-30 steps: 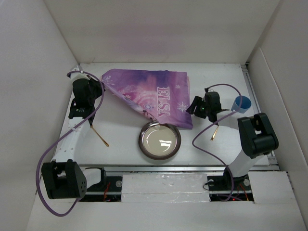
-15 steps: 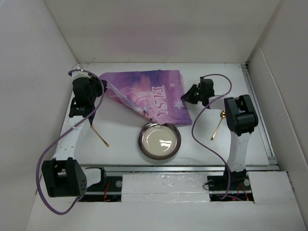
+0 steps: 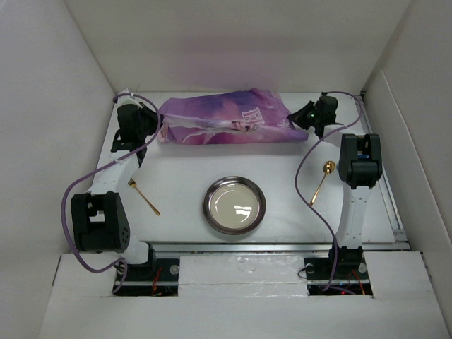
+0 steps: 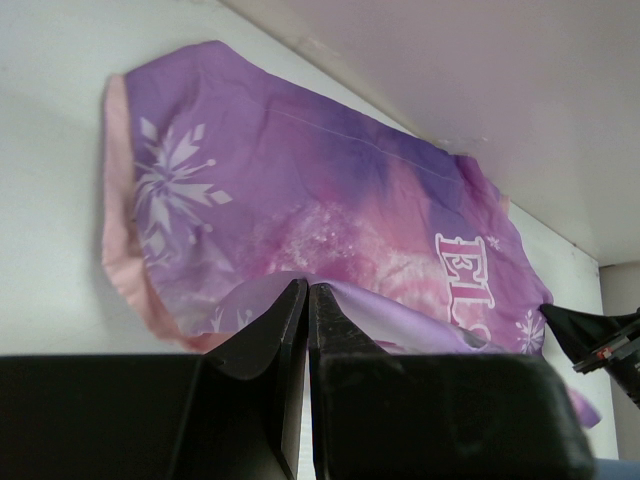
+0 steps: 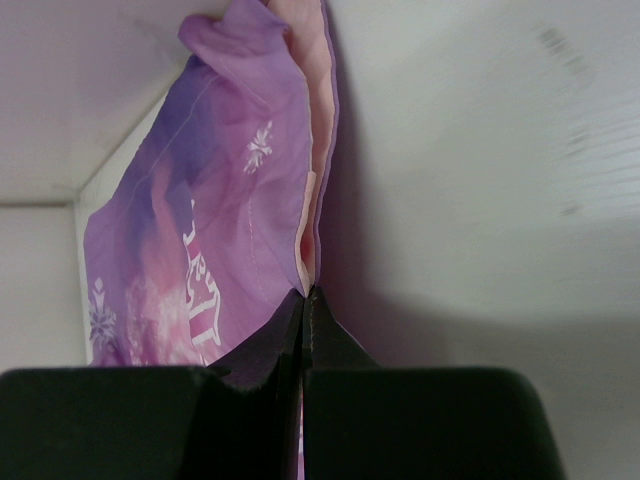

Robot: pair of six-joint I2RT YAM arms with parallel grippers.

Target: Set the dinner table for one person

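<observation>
Along the far edge of the table (image 3: pixel 183 169), close to the back wall (image 3: pixel 233 49), I hold the purple mat (image 3: pixel 226 126) by both ends. My left claw (image 3: pixel 157 131) is closed on its left end; from my left wrist I see my two fingers pressed together with a raised fold of the cloth caught between the tips. My right claw (image 3: pixel 300 119) is closed on the right end, and from my right wrist the pink-backed edge runs straight into my shut fingertips. Between the claws the mat lies bunched into a long, narrow band, printed side up, with white snowflakes and the start of white lettering showing. I cannot tell whether its middle rests on the table or hangs just clear of it. The table itself is the white surface spread under both my arms, from my bases at the near edge to the wall. On it, well apart from the mat, a round metal dish (image 3: pixel 207 205) sits near the middle front. A gold utensil (image 3: pixel 145 199) lies left of the dish, and a gold spoon (image 3: pixel 320 185) lies right of it, beside my right arm.
</observation>
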